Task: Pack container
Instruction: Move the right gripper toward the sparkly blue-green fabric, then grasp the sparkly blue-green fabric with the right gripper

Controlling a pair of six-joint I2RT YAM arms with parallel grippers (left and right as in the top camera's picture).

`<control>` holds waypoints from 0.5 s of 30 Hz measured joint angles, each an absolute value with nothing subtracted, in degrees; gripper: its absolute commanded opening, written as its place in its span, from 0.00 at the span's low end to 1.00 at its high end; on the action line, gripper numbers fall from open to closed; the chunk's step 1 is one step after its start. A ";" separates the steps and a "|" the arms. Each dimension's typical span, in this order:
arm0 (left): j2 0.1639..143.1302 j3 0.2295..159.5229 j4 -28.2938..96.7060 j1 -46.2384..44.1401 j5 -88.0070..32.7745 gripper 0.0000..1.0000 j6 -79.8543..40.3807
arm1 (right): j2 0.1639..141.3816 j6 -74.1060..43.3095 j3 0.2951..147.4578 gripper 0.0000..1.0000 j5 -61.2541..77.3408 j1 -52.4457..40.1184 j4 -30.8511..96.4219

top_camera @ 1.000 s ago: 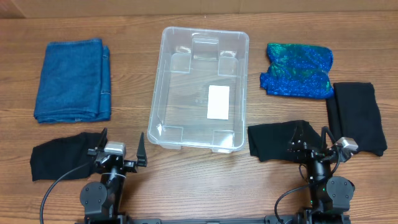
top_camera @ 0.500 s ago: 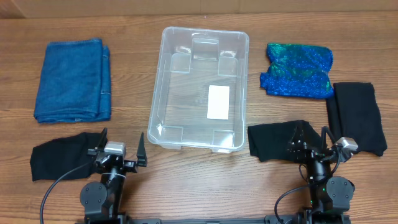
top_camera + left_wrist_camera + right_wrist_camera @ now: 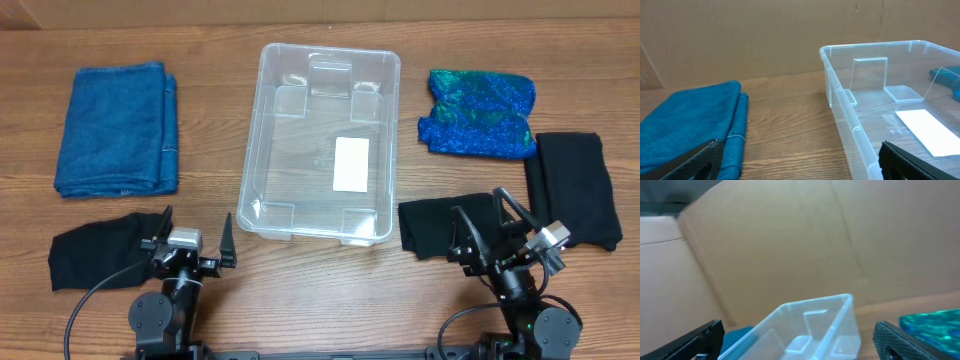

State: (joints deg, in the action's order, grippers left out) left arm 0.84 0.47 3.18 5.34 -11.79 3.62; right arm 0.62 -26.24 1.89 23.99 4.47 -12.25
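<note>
The container is a clear rectangular bin at the table's centre, empty apart from a white label on its base. My left gripper stands open near the container's front left corner, with nothing between its fingers. In the left wrist view the container's wall runs along the right, past the left gripper. My right gripper is open and tilted up over a black cloth. The right wrist view shows the container ahead of the right gripper.
A folded blue denim cloth lies back left, a black cloth front left. A sparkly teal-blue cloth and a long black cloth lie on the right. A cardboard wall backs the table.
The right gripper has lifted and swung left toward the container, its fingers now over the black cloth. The left arm has not moved.
</note>
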 measured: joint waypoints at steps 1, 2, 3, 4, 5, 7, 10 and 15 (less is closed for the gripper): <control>0.84 0.47 3.18 5.34 -11.79 1.00 3.62 | 1.10 -25.36 3.16 1.00 24.80 4.47 -11.46; 0.84 0.47 3.18 5.34 -11.79 1.00 3.62 | 2.33 -24.27 5.54 1.00 24.97 4.47 -10.02; 0.86 0.47 3.16 5.34 -11.79 1.00 3.62 | 3.70 -22.96 8.27 1.00 25.08 4.47 -8.43; 0.86 0.47 3.16 5.34 -11.79 1.00 3.62 | 7.05 -20.32 13.21 1.00 24.62 4.47 -6.00; 0.84 0.47 3.18 5.34 -11.79 1.00 3.62 | 10.20 -18.61 17.15 1.00 24.14 4.47 -4.29; 0.82 0.47 3.22 5.34 -11.79 1.00 3.62 | 18.87 -14.00 26.28 1.00 22.74 4.47 0.67; 0.71 0.47 3.20 5.34 -11.77 1.00 3.62 | 37.12 -8.19 42.54 1.00 19.68 4.93 11.81; 0.75 0.47 3.11 5.34 -11.79 1.00 3.62 | 70.28 -2.15 73.93 1.00 17.98 11.29 38.06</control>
State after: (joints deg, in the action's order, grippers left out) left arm 0.75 0.47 3.11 5.34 -11.79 3.62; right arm 70.28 -2.15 73.93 17.98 11.29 38.06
